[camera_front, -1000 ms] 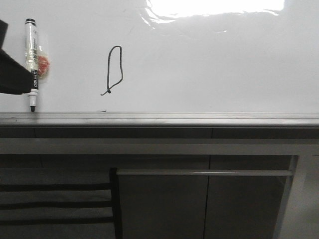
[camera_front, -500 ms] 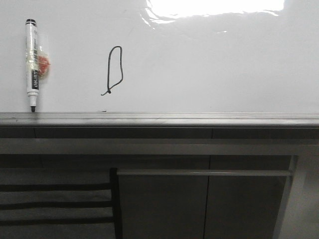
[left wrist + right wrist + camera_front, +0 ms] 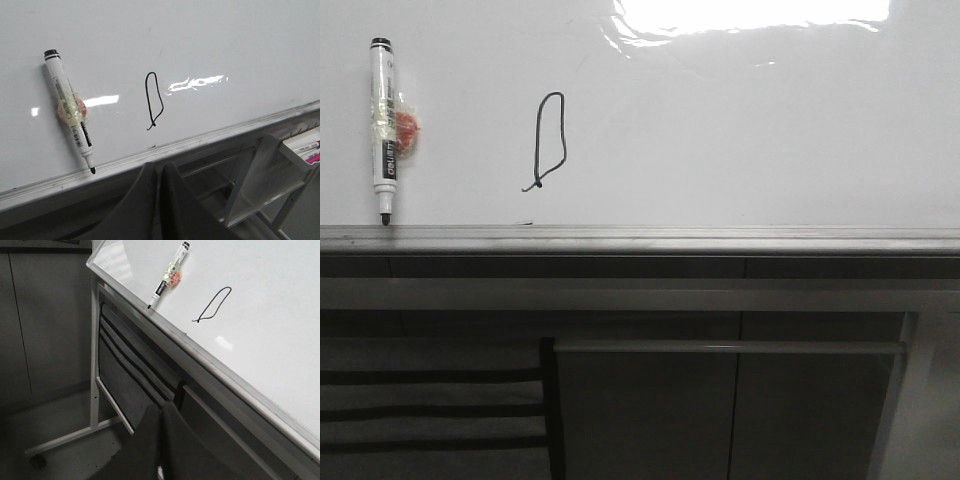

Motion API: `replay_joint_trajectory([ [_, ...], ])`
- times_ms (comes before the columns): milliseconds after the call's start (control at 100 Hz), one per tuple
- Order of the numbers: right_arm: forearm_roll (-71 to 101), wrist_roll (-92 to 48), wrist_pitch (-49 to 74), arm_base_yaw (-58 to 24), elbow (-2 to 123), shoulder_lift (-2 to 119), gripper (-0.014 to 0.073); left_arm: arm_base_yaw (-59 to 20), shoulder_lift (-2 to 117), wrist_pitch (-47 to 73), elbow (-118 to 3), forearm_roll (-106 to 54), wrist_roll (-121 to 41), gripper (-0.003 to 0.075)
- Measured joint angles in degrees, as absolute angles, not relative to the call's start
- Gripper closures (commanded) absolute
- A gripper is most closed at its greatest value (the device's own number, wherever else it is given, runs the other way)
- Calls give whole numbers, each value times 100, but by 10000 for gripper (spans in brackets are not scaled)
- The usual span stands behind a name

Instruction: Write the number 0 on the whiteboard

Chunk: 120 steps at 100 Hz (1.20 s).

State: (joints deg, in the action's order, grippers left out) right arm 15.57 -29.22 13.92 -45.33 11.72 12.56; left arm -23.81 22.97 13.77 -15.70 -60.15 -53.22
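Note:
The whiteboard (image 3: pixel 740 130) fills the upper front view, with a glare patch at the top and a grey rail along its lower edge. On it is the number 0 (image 3: pixel 550 140), a thin dark narrow loop with a kinked tail; it also shows in the left wrist view (image 3: pixel 153 100) and the right wrist view (image 3: pixel 214 305). A white marker (image 3: pixel 385 130) with a taped pink-yellow band stands tip-down on the rail at the left, free of any gripper. My left gripper (image 3: pixel 158 170) is shut and empty, below the rail. My right gripper (image 3: pixel 161 410) is shut and empty, lower down beside the stand.
Grey cabinet panels (image 3: pixel 650 400) and a dark slatted part (image 3: pixel 430 410) lie under the rail. A clear tray (image 3: pixel 280 175) with pens hangs off the board's stand in the left wrist view. The stand's white leg frame (image 3: pixel 94 365) with a castor shows in the right wrist view.
A second ago my left gripper's dark body covered the marker's lower left side at the frame's left edge. It has drawn away out of the front view. The marker stays standing on the rail.

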Motion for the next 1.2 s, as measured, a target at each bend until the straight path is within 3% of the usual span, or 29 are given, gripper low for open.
replay_joint_trajectory([
  [360, 1557, -2909, 1382, -4533, 1172, 1256, 654, -2274, 1912, 1426, -1570, -6024, -5322, 740],
  [670, 1565, -2909, 1374, -4533, 1172, 1256, 654, -733, 1094, 1200, -1570, -5808, -5326, 740],
  [910, 1565, -2899, 1374, -4533, 1172, 1256, 654, -207, 1068, 1186, -1481, -5598, -5249, 740],
  [1000, 1565, -2899, 1374, -4533, 1172, 1256, 654, -134, 1016, 1265, -1318, -4661, -4400, 740],
  [1200, 1565, -2899, 1374, -4533, 1172, 1256, 654, 105, 592, 1178, -769, -1372, -588, 740],
])
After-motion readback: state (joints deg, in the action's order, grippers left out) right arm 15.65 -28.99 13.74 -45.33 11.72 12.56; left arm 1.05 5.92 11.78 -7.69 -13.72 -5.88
